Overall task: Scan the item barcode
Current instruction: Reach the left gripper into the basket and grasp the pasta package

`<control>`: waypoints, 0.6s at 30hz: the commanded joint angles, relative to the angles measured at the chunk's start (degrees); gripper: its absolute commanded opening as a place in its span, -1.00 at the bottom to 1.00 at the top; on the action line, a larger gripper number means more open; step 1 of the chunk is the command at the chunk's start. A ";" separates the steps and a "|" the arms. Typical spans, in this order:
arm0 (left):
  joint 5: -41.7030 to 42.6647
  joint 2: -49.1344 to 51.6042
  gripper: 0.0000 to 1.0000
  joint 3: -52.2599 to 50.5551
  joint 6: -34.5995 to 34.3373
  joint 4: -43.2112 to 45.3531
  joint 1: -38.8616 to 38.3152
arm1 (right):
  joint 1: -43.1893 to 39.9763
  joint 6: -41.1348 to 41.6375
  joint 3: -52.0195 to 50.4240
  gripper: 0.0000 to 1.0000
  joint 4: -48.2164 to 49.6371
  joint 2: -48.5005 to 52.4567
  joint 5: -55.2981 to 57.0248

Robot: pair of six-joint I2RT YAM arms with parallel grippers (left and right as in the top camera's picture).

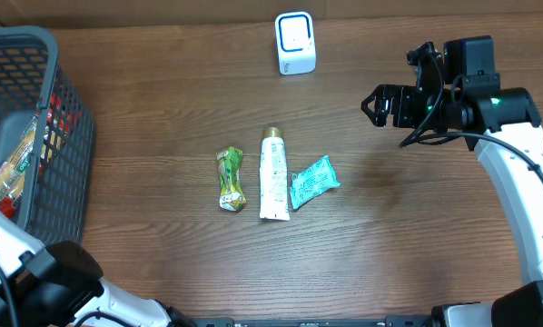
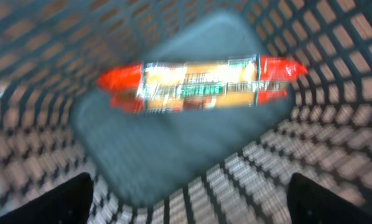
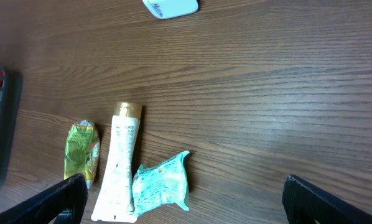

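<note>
Wood table, three loose items, one scanner, left tool and right tool gaping

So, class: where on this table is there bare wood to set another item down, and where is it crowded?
Bare wood: between the basket and the green packet; between the scanner and the tube; right of the teal packet, toward the right pincer. Crowded: those three items, side by side.

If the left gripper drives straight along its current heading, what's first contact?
Most likely the red and orange packet. It lies right ahead of the left gripper, on a grey flat thing inside the basket. The jaws are open with nothing between them. The view is blurred, so depth is uncertain.
</note>
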 commanded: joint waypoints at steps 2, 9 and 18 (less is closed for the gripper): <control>-0.59 1.01 0.99 -11.96 11.06 12.61 0.20 | 0.07 -0.07 1.11 1.00 0.26 -0.04 -0.28; -0.39 5.62 0.99 -23.23 24.41 27.54 0.15 | 0.07 -0.04 1.11 1.00 0.07 -0.04 -0.28; -0.17 12.59 0.99 -23.23 39.78 30.82 0.09 | 0.07 -0.04 1.11 1.00 -0.22 -0.04 -0.28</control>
